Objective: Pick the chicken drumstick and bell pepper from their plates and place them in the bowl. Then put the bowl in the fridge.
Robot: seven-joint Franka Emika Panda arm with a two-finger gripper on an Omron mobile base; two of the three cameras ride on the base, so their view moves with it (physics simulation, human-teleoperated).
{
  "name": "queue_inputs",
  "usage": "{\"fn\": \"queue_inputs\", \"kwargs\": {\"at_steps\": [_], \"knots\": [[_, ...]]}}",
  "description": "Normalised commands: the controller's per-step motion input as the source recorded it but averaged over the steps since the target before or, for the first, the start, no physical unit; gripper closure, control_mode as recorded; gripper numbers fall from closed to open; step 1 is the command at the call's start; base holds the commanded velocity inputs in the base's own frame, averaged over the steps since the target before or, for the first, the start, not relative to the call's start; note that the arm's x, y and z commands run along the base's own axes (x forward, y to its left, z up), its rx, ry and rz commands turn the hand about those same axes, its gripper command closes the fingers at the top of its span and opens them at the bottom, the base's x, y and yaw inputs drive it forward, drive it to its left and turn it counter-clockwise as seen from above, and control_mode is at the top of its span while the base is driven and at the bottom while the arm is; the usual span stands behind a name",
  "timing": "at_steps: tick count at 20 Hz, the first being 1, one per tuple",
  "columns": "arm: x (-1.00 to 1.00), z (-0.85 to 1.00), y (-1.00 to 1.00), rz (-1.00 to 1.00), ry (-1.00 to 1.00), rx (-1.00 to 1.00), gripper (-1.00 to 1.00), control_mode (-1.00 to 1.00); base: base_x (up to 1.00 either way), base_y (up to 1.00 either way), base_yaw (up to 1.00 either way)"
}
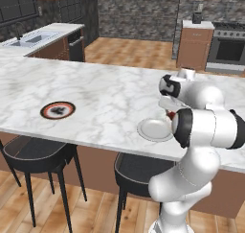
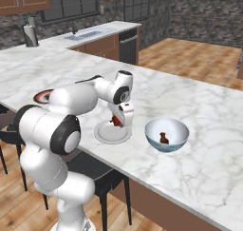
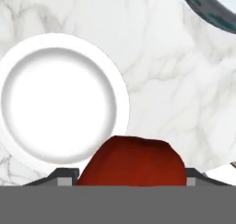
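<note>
Chicken drumstick is already sat in the bowl. Bell pepper is clamped in the gripper, lifted above the emptied white plate. Left: pepper into bowl, bowl into fridge.

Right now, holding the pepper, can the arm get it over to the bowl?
Probably yes. The gripper holds the bell pepper above the white plate, and the bowl sits close beside it on the counter, with only bare marble between. The drumstick already lies inside.
</note>
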Motion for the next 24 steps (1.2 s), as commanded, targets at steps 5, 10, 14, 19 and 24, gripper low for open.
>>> {"fn": "queue_inputs", "kwargs": {"at_steps": [5, 10, 14, 19, 24], "knots": [[-0.18, 0.29, -0.56, 0.19, 0.00, 0.00, 1.00, -1.00, 0.00, 0.00, 0.00], [-0.15, 0.23, -0.65, 0.20, -0.04, 0.00, 1.00, -1.00, 0.00, 0.00, 0.00], [-0.05, 0.13, -0.65, 0.16, -0.02, 0.00, 1.00, -1.00, 0.00, 0.00, 0.00], [0.00, 0.00, -0.63, 0.05, 0.00, 0.00, 1.00, -1.00, 0.00, 0.00, 0.00], [0.07, -0.15, -0.43, 0.00, 0.00, 0.00, 1.00, -1.00, 0.00, 0.00, 0.00]]}}
